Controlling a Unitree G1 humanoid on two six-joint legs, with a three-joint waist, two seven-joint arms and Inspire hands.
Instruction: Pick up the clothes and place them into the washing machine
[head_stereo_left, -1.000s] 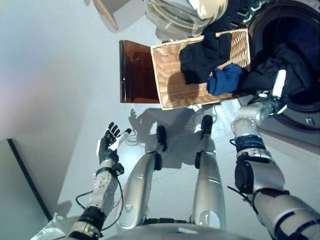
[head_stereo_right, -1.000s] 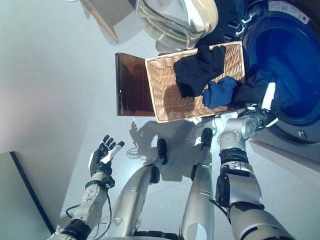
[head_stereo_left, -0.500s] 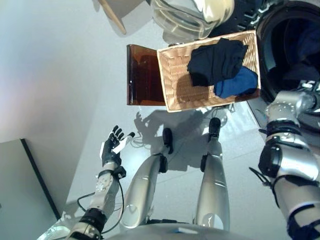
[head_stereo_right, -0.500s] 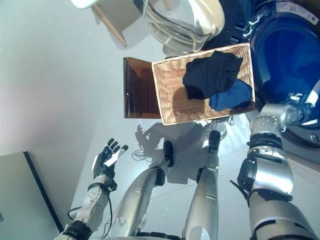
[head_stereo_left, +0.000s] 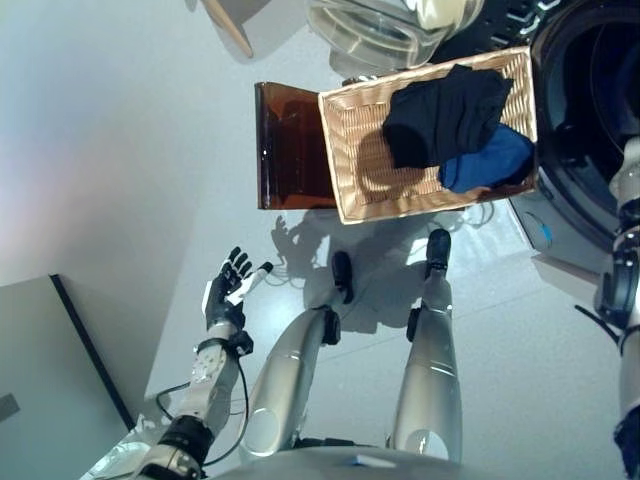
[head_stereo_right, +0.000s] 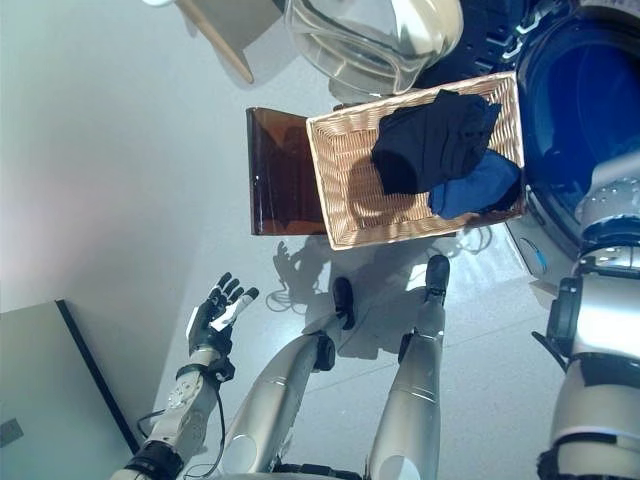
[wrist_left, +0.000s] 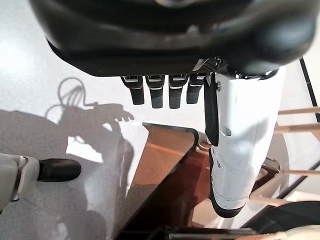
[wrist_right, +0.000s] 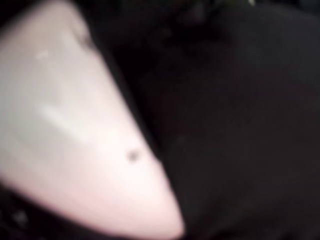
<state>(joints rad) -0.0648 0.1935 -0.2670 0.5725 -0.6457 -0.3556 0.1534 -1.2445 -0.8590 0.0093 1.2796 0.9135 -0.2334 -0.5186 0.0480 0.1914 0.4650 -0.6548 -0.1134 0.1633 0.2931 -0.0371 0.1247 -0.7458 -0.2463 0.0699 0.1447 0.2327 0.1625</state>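
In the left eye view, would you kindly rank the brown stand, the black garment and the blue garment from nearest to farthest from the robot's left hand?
Measured from the left hand, open low on the robot's left:
1. Brown stand, on the floor against the wicker basket's left edge.
2. Black garment, draped across the basket's far right part.
3. Blue garment, at the basket's right end, beside the washing machine.

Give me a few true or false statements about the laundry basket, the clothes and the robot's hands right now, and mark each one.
1. The wicker basket holds a black garment and a blue garment. True.
2. The basket is empty. False: both garments lie at its end nearest the washing machine.
3. The left hand hangs open, holding nothing. True.
4. The left hand grips the black garment. False: it is far from the basket.
5. The washing machine door is closed. False: the drum stands open.
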